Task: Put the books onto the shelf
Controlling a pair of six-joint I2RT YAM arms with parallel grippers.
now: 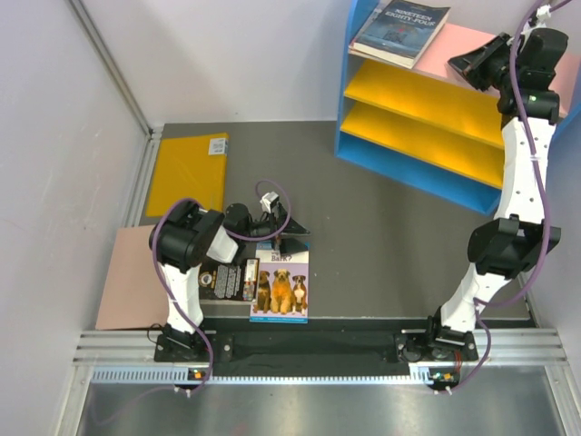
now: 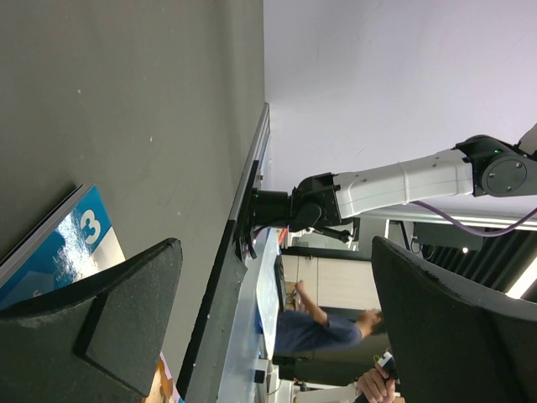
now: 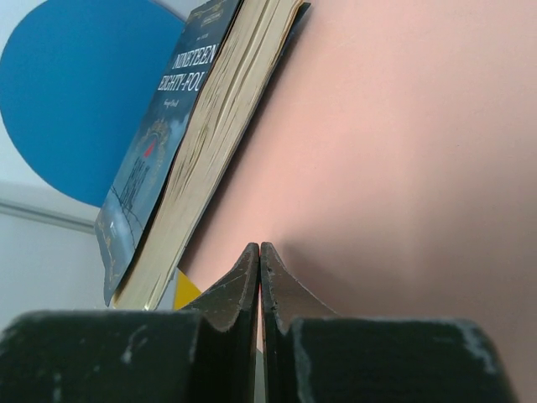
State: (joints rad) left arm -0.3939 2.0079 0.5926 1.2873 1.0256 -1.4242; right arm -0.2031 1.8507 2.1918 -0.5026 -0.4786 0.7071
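- Holding my right end effector [image 3: 259, 248] fully closed on nothing, I keep it low over the pink top board [image 3: 403, 168] of the large shelf unit with bright blue sides and yellow inner shelves [image 1: 346, 91]. Pinched shut, it makes one narrow tip, which I judge suits nudging better than grasping.
- Just beside that tip, the dark navy paperback with white title lettering [image 3: 155, 168] lies flat on the top board, its page edges towards me. One corner seems to jut past the board's edge, so it may want a push inward.
- My left end effector [image 1: 290, 243] hangs wide open and empty, low over the grey desk [image 1: 390, 236], at the top edge of the paperback with three dogs [image 1: 280, 289]. I judge the wide spread is meant to take that thin edge.
- That dog book lies face up near my left base, with the black paperback with white text [image 1: 227, 279] right beside it, partly under my arm.
- I see only these three books, one on the shelf and two on the desk.
- A yellow flat item with a white label and a pinkish-brown board [image 1: 127, 282] lie further left.
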